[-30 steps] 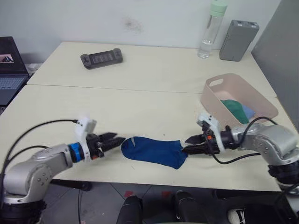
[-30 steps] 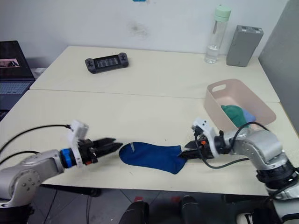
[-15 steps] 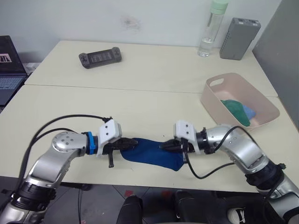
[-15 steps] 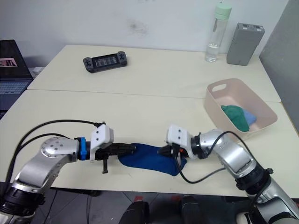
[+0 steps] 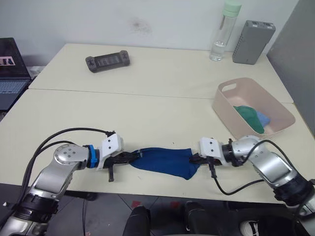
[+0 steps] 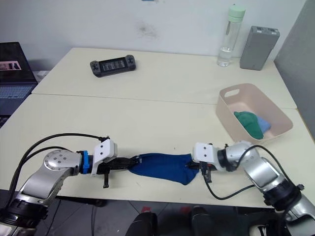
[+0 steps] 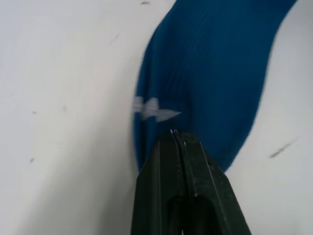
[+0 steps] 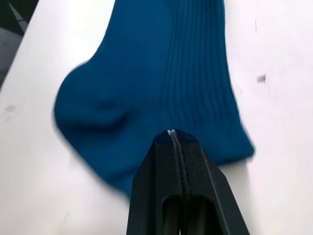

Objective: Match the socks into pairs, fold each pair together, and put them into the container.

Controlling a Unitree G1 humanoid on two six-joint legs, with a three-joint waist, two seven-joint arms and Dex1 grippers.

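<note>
Two ends of the dark blue sock (image 5: 162,162), lying limp near the table's (image 5: 147,108) front edge, are pinched: my left gripper (image 7: 175,138) clamps one, my right gripper (image 8: 172,136) the other. Soft, light; edges suit.

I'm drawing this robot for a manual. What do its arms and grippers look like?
Both arms are silver-grey metal with rounded joints and loose black cables looping alongside. Each wrist carries a white boxy camera mount. The left gripper has a blue ring behind it; the right gripper has none visible. Each gripper has two slim black tapered fingers.
</note>
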